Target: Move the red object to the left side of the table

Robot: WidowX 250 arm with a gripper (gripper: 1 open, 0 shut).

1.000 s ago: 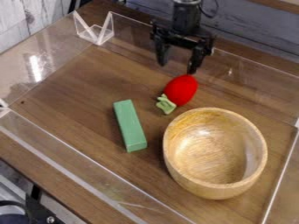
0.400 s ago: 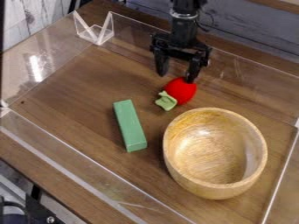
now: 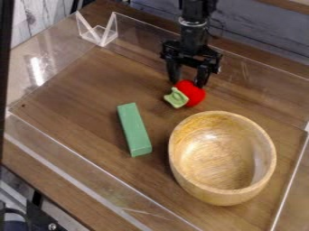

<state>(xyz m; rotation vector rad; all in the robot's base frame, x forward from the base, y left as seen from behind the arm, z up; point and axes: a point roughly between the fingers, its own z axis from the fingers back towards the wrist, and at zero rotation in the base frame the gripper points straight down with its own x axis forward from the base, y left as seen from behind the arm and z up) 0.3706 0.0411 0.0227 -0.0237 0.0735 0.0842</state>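
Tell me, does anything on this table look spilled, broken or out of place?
Nothing stands out. The red object lies on the table under the gripper, the green block lies flat, and the wooden bowl sits upright and empty. No spill or damage shows.

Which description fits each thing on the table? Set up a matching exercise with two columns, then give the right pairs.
Column one:
1. red object
2. green block
3. wooden bowl
4. end effector

Column two:
A. lying flat, left of the bowl
B. nearest the right front corner
C. pointing down over the red object
D. just behind the bowl's rim

Pairs: 1-D, 2-A, 3-B, 4-C
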